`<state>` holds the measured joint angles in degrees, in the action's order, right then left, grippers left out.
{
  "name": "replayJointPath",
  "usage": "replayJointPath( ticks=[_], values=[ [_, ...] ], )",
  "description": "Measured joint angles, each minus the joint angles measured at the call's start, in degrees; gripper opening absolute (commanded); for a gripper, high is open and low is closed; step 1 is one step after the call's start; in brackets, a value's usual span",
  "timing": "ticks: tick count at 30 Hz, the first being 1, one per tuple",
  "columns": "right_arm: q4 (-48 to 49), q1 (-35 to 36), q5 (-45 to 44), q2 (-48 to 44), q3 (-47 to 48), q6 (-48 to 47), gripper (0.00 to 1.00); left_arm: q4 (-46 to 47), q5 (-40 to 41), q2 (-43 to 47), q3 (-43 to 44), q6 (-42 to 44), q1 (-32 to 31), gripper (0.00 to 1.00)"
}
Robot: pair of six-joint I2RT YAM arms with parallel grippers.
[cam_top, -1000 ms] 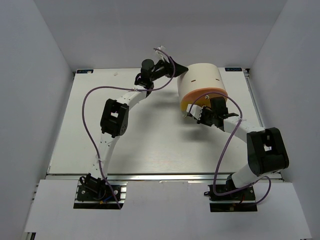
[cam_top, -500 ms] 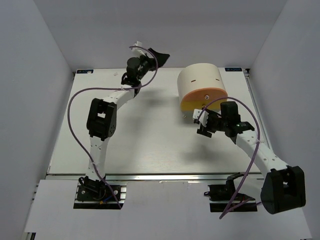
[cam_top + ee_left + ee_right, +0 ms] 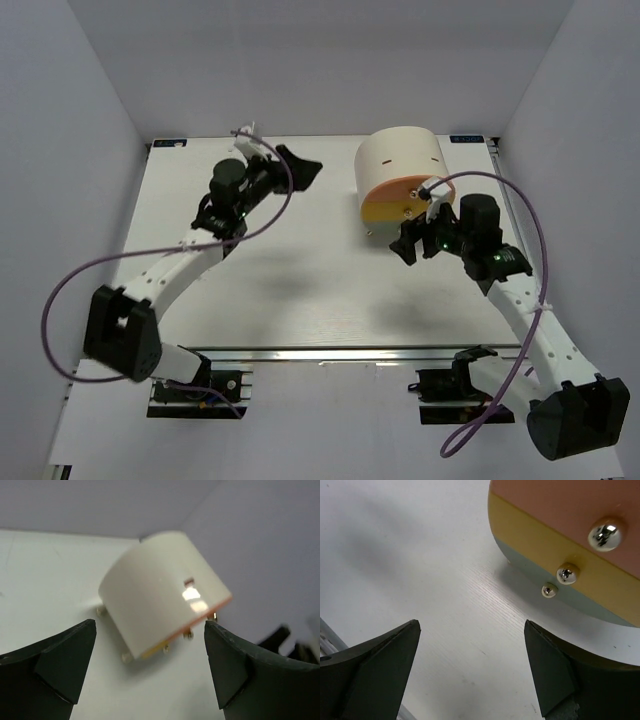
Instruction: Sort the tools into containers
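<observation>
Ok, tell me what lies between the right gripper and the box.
Only bare white table lies between the right gripper and the box, clearest in the right wrist view.

The box (image 3: pixel 400 165) stands far right on the table (image 3: pixel 280 290).

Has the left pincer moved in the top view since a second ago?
Yes. The left pincer has drawn back leftward from the beige drum box, whose left side it was against; a gap now separates them.
</observation>
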<state>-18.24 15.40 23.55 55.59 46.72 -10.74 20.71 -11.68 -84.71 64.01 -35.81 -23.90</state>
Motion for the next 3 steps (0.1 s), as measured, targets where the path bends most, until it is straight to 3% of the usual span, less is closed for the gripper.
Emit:
replayJointPath(
  ticks=[3],
  values=[
    [-2.73, 0.0, -0.81, 0.92, 4.22, 3.74, 0.9, -4.26, -0.35, 11.43, -9.84, 3.13, -2.12, 0.98]
  ],
)
